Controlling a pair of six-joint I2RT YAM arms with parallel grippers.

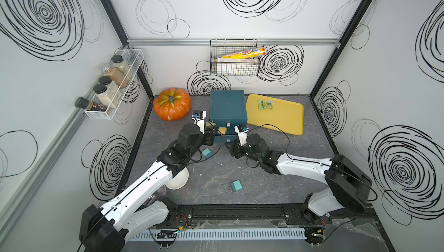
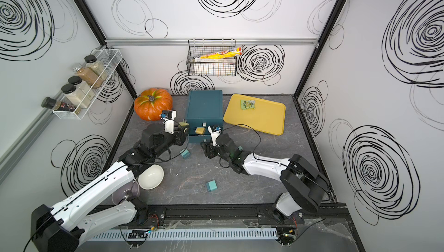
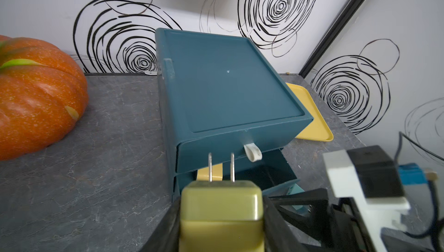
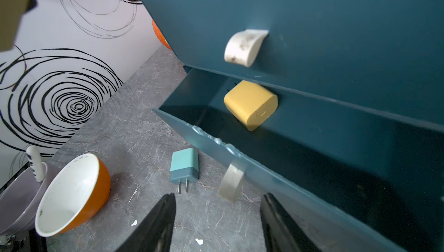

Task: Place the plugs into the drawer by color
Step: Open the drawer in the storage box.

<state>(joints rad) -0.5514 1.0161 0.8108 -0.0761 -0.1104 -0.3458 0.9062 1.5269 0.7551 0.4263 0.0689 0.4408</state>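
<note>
The dark teal drawer (image 1: 228, 106) (image 2: 204, 106) stands at the back middle. Its middle level is pulled out, and a yellow plug (image 4: 251, 104) (image 1: 224, 131) lies inside. The top level is shut. My left gripper (image 3: 221, 202) (image 1: 209, 130) is shut on another yellow plug (image 3: 221, 205), prongs toward the cabinet's front left corner. My right gripper (image 4: 218, 205) (image 1: 231, 146) is open, low before the pulled-out front, whose white pull tab (image 4: 231, 183) hangs just beyond the fingertips. Three teal plugs (image 1: 206, 153) (image 1: 236, 186) lie on the table.
An orange pumpkin (image 1: 171, 104) sits left of the cabinet. A yellow tray (image 1: 276, 123) carrying a green packet (image 1: 265, 104) lies to its right. A white-lined orange bowl (image 4: 72, 190) and a grey cup (image 4: 16, 202) stand under the left arm. Wire racks hang on the walls.
</note>
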